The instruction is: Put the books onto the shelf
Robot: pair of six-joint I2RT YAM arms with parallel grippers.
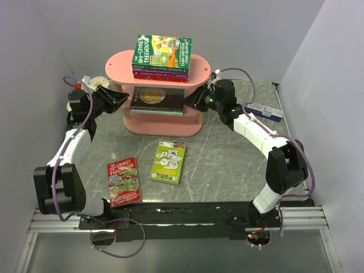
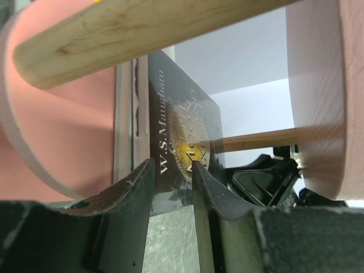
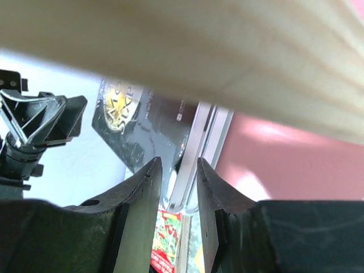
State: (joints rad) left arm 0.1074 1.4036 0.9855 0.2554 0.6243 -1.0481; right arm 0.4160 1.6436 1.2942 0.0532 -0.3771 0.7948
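Dark paperback [image 1: 157, 98] flat on the middle board of the pink shelf [image 1: 116, 65]: treat as light, bendy and slick-covered, pinch by a short end, left tool [image 2: 172, 165] and right tool [image 3: 178, 162] part-spread there, grip impossible to tell.

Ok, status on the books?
Left gripper, right gripper: fingers parted, flanking dark book on shelf middle tier. Red book, lime-green book on table. Posts close by.
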